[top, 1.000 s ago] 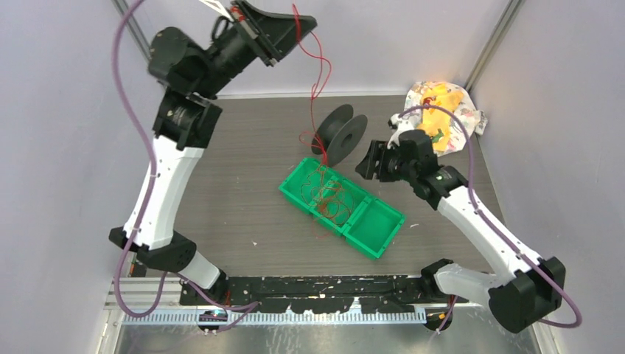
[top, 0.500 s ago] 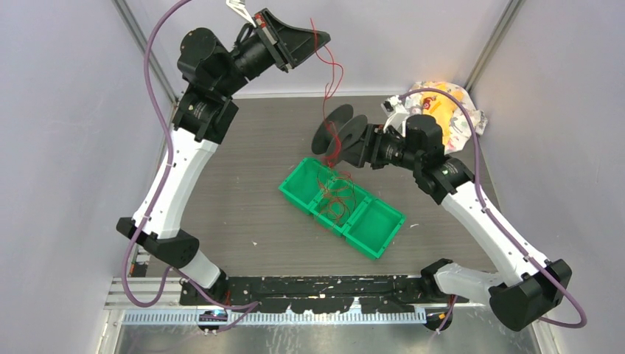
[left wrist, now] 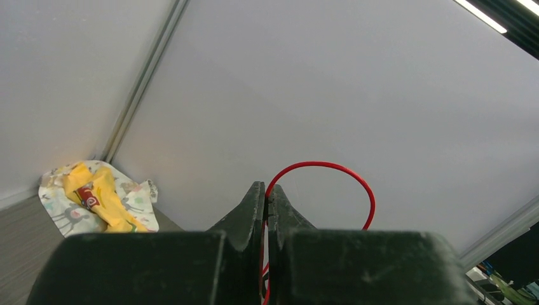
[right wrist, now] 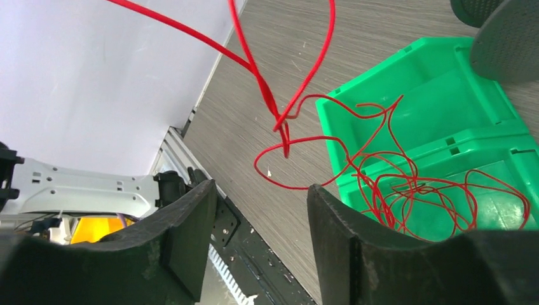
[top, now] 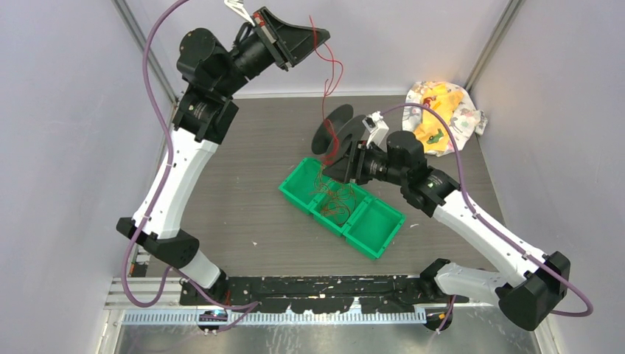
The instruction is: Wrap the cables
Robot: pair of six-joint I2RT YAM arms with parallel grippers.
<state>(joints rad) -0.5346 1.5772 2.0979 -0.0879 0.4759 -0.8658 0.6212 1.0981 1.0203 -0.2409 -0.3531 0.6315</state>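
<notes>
The red cable point(top: 329, 74) hangs from my left gripper point(top: 311, 38), raised high at the back, down toward the black spool point(top: 333, 127). In the left wrist view the left gripper point(left wrist: 266, 190) is shut on the cable point(left wrist: 330, 166), which loops out past the tips. More cable lies tangled in the green bin point(top: 372, 225). My right gripper point(top: 340, 164) is open and empty, just in front of the spool and over the bin's far end. In the right wrist view the right gripper point(right wrist: 260, 203) has cable strands point(right wrist: 279, 121) ahead of it, the bin point(right wrist: 445, 95) to the right and the spool point(right wrist: 508, 38) at the top right.
A crumpled patterned cloth with yellow things point(top: 442, 110) lies at the back right corner and also shows in the left wrist view point(left wrist: 95, 197). The grey walls stand close behind and on both sides. The black rail point(top: 317, 291) runs along the near edge.
My right arm has swung left, from right of the spool to in front of it over the bin. The spool is now partly hidden. My left gripper moved slightly right, still holding the cable.
</notes>
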